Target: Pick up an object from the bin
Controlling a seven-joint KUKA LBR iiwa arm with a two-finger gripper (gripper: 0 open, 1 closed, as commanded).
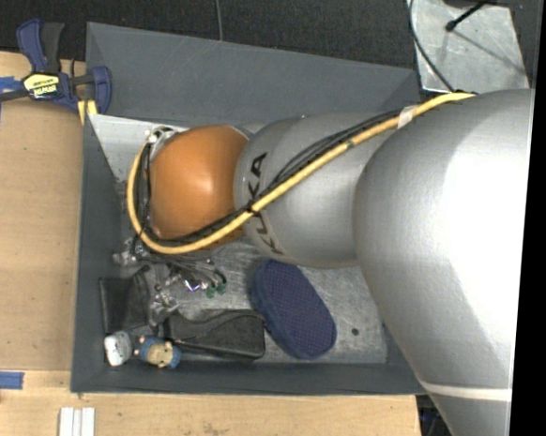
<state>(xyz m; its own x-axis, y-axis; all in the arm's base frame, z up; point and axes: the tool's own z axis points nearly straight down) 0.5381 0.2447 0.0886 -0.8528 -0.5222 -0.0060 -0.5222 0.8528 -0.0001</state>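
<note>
Camera view, looking down into the grey metal bin (94, 245): the silver arm (422, 234) sweeps in from the right and covers most of the bin's floor, its bulk cut off by the frame at the top and bottom right. A smooth, rounded orange cover (189, 182) at the wrist, ringed by a looping yellow cable (285, 190), hides the upper middle of the bin. Below it the gripper (167, 284) shows as a tangle of small metal parts and wires low in the left half of the bin. Whether it is open or closed cannot be told, nor whether it has anything in its grasp. It sits over a cluster of dark things in the lower left corner: a black slab (114, 305) lying flat just to its left, partly masked by the gripper's hardware, and a black wedge (219, 333) with a matte, slightly rounded top just below and to its right. Along the bin's near wall lie two small pieces, a white cap-like piece (115, 348) and a tiny figurine (157, 352) in blue and yellow, touching or nearly so and too small to make out further. To the right, a dark blue oval pad (294, 310) with a fine woven texture rests on the speckled floor, its upper end tucked under the arm.
</note>
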